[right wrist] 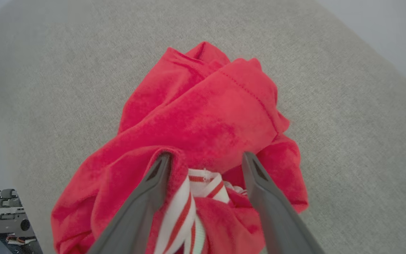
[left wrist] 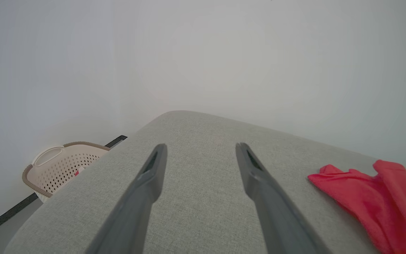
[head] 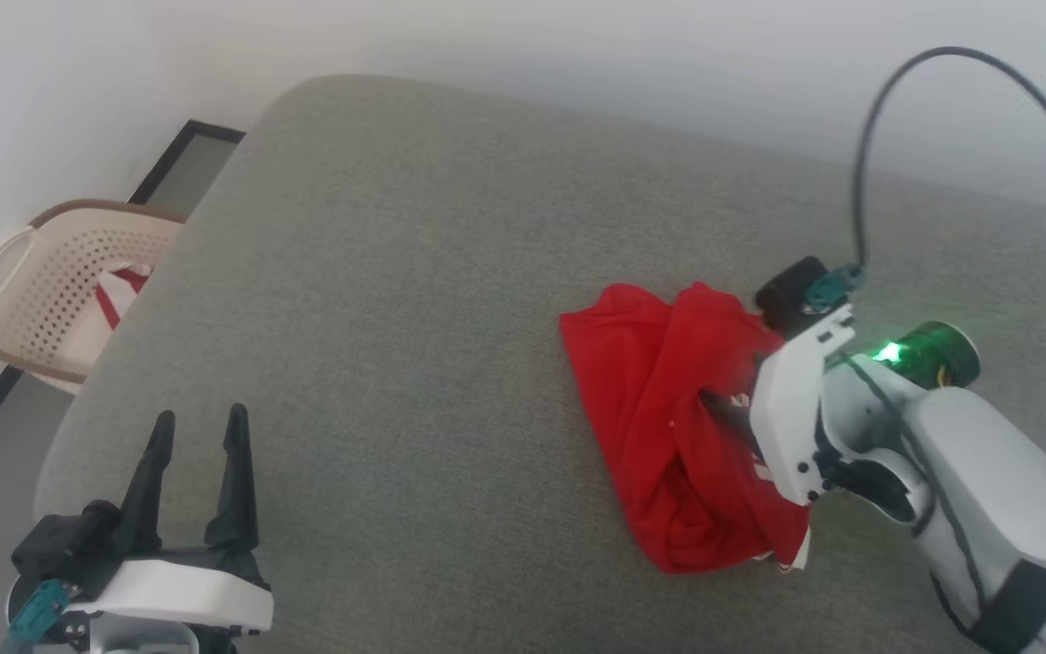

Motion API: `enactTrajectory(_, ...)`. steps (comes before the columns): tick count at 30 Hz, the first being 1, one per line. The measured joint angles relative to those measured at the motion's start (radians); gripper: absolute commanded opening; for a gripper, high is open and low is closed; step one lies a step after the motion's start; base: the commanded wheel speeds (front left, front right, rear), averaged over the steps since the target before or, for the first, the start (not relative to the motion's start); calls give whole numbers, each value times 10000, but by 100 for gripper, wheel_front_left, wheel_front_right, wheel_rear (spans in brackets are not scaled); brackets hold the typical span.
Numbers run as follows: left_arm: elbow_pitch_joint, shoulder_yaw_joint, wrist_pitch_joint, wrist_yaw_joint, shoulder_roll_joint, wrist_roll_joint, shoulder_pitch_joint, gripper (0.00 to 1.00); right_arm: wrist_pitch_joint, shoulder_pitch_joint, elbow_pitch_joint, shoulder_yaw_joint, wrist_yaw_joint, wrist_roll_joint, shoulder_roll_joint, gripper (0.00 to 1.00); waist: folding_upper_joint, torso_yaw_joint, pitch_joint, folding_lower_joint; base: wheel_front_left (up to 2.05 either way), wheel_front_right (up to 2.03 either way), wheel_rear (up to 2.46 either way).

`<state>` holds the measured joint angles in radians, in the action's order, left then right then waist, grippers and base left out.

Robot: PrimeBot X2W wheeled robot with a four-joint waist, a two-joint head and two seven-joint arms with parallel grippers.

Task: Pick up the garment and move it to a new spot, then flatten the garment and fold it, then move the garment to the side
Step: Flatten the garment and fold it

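– Garment, head view, where?
– Garment [head: 668, 427] lies crumpled in a heap on the right half of the grey cushion [head: 396, 272], well off the left edge. Long axis runs from the far side to the near side, slanted a bit right at the near end.
– Hands?
– Right hand [head: 732, 409] comes in from the cushion's right side, its fingers pushed into the heap's right flank. Left hand [head: 201, 427] is at the near-left corner, fingers spread, holding nothing, well apart from the cloth. Beige basket [head: 42, 272] sits on the floor past the left edge.
– Left wrist view?
– Left hand [left wrist: 201, 151] is wide open over bare cushion and the garment [left wrist: 372, 197] is off to its right. The basket [left wrist: 58, 165] is lower left.
– Right wrist view?
– Right hand [right wrist: 206, 158] has its fingers parted and straddling a bunch of cloth. The red body of the garment [right wrist: 206, 116] is piled ahead of the tips, with striped trim [right wrist: 196, 197] between the fingers. Left fingertip is tucked under a red fold. Not clamped yet, nothing lifted.
– Call?
– Right arm is clearly nearer and cloth is already between its fingers. My guess is the next step is to close on that bunch, then lift. The risk is pinching only the trim, so the rest drags.
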<state>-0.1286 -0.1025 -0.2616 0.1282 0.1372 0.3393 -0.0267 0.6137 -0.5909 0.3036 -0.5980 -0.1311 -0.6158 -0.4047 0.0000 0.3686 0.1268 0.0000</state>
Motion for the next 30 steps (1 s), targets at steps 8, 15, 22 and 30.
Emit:
enactTrajectory(8, -102, 127, 0, 0, -73, 15, -180, 100, 98, -1018, 1657, -1221, -2, -81, 303, 0, 0, 288, 205, 0, 0, 0, 0)
enactTrajectory(15, -167, 48, 0, 0, -111, 17, -226, 100, -711, -1563, 1668, -1691, -2, -420, 339, 0, 0, 321, 241, 0, 0, 0, 0)
enactTrajectory(22, -98, -199, 0, 0, -94, 17, -223, 100, -1118, -1829, -151, -2807, 2, -1158, 84, 0, 0, 132, 196, 0, 0, 0, 0)
enactTrajectory(30, -36, -263, 0, 0, -111, 12, -221, 100, -564, -1565, -2220, -4247, 2, -1969, -224, 0, 0, -98, 271, 0, 0, 0, 0)
